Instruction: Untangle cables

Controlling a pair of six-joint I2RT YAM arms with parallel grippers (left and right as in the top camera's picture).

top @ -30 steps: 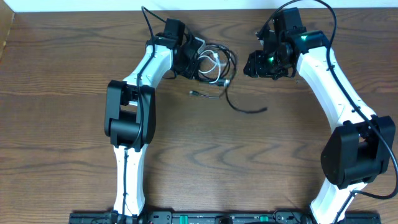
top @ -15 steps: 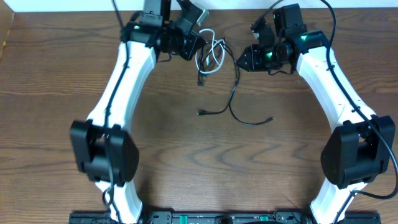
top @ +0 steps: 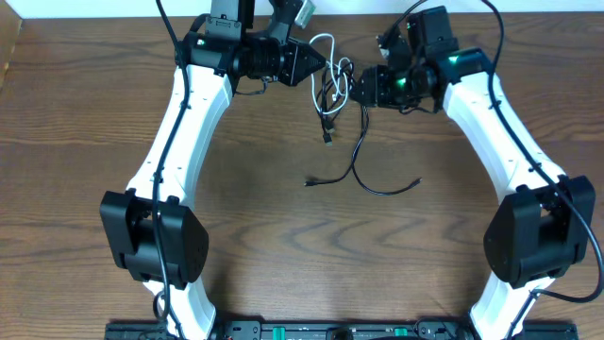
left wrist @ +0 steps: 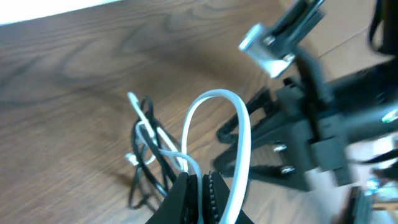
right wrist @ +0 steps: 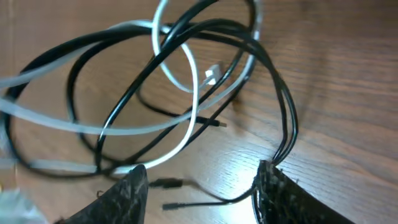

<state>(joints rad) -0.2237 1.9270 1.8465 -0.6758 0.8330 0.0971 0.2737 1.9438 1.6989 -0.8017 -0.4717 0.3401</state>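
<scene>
Left wrist view: the left gripper (left wrist: 198, 180) is clenched, its two fingers pressed almost together on the white cable (left wrist: 244, 134). The cable rises from the fingertips in a tall upright loop. Beside that loop, strands of the black cables (left wrist: 144, 168) hang in a loose bundle toward the wood.

The right gripper (right wrist: 202, 171) is spread wide in its own wrist view, with nothing clamped between the fingers. Several black strands run down to the tip of one finger and meet it there. Whether they are hooked over that fingertip or only lean on it I cannot tell. Beyond the fingers, white and black loops cross one another several times, and a small white plug (right wrist: 212, 74) lies among them.

From overhead, the two grippers face each other near the far edge of the table (top: 85, 189), close but apart, with the knot of cables slung between them. One strand runs from the knot toward the near side and ends in a black plug (top: 327, 139). Another black strand trails from the right gripper onto the tabletop in a curve. Two loose ends lie toward the middle of the wood, well apart from each other.
</scene>
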